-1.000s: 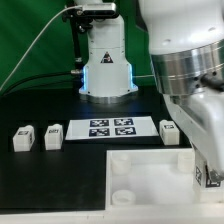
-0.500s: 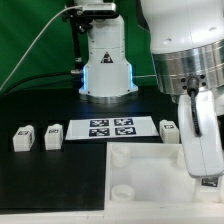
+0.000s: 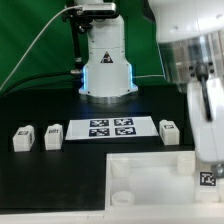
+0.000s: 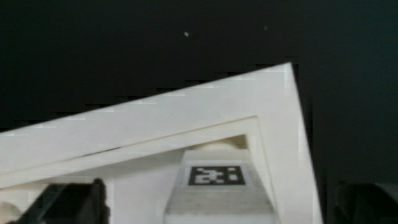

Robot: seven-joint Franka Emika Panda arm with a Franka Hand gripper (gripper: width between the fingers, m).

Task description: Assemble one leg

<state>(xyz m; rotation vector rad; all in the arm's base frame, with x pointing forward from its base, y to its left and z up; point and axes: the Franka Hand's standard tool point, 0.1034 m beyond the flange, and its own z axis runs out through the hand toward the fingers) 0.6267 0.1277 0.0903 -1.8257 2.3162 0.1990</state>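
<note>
White leg [image 4: 214, 172] released from the claw [image 3: 209, 170], which is now higher over the tabletop [image 3: 140, 165] than before.

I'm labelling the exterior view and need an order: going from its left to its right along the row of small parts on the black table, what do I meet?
First leg → second leg → marker board → third leg → the arm's tool at the right edge.

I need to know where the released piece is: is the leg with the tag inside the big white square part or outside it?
Inside, apparently: the leg sits within the big white part's corner, by the wrist view.
</note>
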